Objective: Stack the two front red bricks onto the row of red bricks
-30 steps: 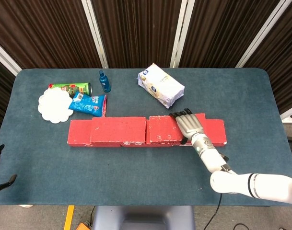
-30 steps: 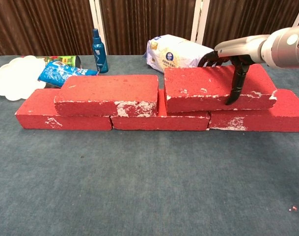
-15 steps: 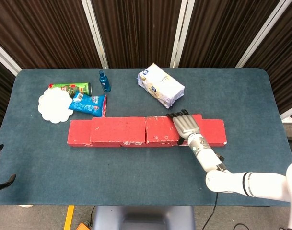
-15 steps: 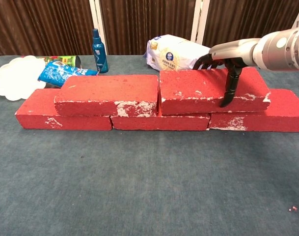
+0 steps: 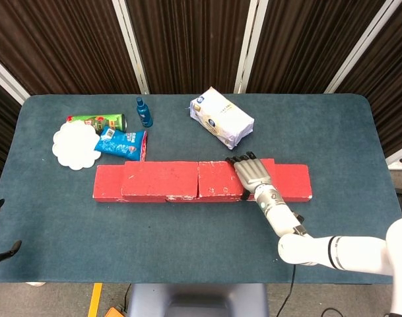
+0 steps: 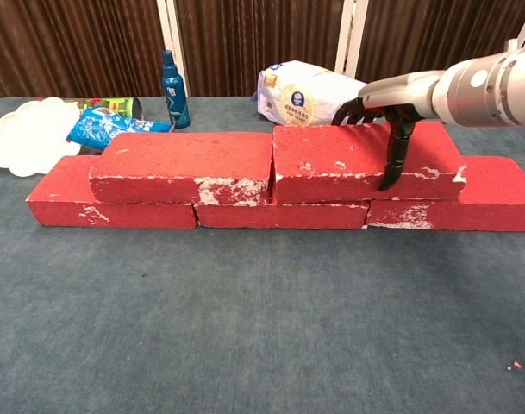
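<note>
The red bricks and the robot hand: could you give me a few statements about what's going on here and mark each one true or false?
1. Two red bricks lie on top of the bottom row. True: the upper left brick and the upper right brick sit end to end on the bottom row.
2. The right hand grips the upper left brick. False: it grips the upper right one.
3. The blue bottle stands upright behind the bricks. True.
4. The white bag rests on the bricks. False: it lies on the table behind them.
</note>
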`<state>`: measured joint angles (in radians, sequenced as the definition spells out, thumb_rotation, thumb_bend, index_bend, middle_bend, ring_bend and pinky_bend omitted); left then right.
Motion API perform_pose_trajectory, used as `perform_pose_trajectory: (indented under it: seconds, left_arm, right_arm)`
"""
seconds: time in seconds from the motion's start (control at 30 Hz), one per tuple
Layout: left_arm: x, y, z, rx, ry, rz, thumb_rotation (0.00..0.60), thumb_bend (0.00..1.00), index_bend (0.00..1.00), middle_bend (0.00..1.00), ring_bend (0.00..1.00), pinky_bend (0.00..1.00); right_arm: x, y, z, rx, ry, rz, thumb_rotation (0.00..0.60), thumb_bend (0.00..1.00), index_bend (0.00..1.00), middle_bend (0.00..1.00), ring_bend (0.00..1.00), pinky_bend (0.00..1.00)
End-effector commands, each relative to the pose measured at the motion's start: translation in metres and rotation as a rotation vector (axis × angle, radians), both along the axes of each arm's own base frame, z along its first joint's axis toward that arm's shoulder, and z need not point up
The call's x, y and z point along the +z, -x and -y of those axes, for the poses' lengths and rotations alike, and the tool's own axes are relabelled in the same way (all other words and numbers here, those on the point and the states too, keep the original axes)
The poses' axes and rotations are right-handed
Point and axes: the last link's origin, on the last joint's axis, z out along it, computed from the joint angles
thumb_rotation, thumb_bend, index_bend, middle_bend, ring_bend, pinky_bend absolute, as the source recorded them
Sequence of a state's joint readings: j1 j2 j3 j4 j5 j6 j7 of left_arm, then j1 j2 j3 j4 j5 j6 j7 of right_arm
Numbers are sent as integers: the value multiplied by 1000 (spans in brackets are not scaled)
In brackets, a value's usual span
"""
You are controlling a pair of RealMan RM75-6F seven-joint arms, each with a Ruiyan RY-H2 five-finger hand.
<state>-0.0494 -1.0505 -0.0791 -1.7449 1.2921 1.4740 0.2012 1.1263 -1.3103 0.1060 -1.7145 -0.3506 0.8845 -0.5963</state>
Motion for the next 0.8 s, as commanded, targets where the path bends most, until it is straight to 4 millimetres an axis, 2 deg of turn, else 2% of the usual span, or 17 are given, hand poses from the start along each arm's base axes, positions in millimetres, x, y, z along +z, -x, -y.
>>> perform_pose_trajectory:
  seconds: [0.03,0.8]
  left_arm:
    - [0,0,0,1,-1,2,600,219,0,0,0,33]
    - [1,0,0,1,-6,0,600,220,0,0,0,33]
  right_arm:
    - [-2,-2,0,1,-2,2,600,0,265,336,221,0]
    - [-5,-2,2,-8,-4,6,600,0,264,330,213,0]
